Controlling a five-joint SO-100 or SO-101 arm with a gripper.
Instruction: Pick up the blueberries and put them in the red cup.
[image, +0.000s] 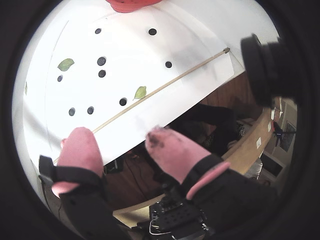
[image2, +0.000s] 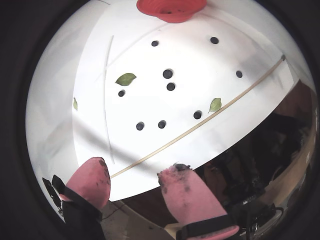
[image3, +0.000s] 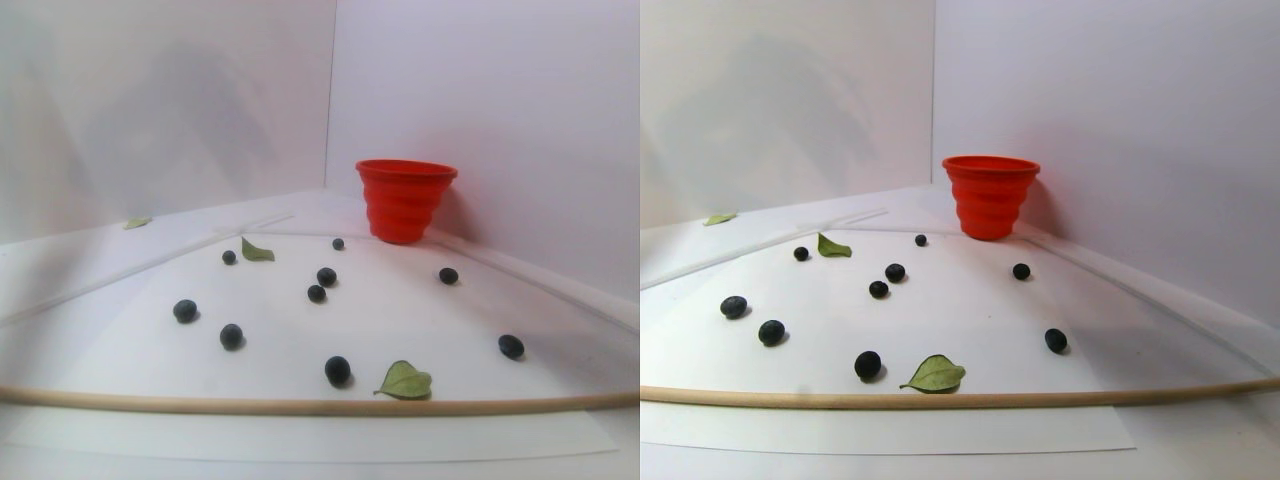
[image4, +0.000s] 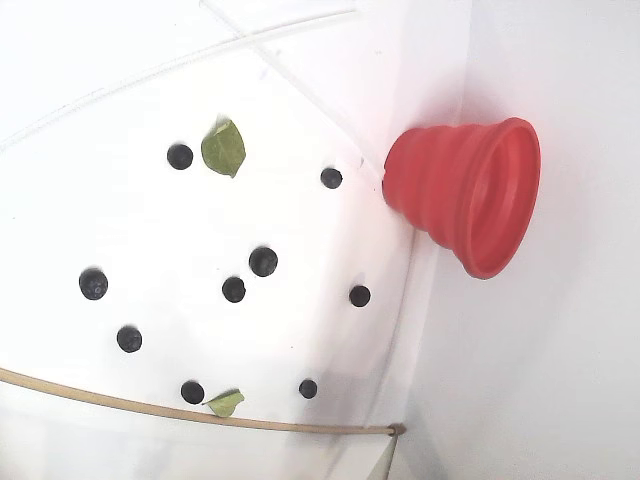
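Observation:
Several blueberries (image: 101, 61) (image2: 167, 73) (image3: 338, 369) (image4: 263, 261) lie scattered on a white sheet. The red cup (image: 131, 5) (image2: 172, 9) (image3: 405, 200) (image4: 465, 195) stands upright at the sheet's far corner, against the white wall. In both wrist views my gripper (image: 119, 135) (image2: 136, 167) hangs above the sheet's near edge, well short of the berries. Its pink, stained fingertips (image: 80, 145) (image2: 182, 185) are spread wide with nothing between them. The stereo pair and fixed views do not show the gripper.
Green leaves (image3: 404, 380) (image2: 126, 78) (image4: 224, 147) lie among the berries. A thin wooden stick (image3: 300, 405) (image: 165, 86) (image2: 200, 125) crosses the sheet's near side. White walls (image3: 480, 100) close the far corner. Beyond the near edge, dark clutter (image: 210, 130) shows below the table.

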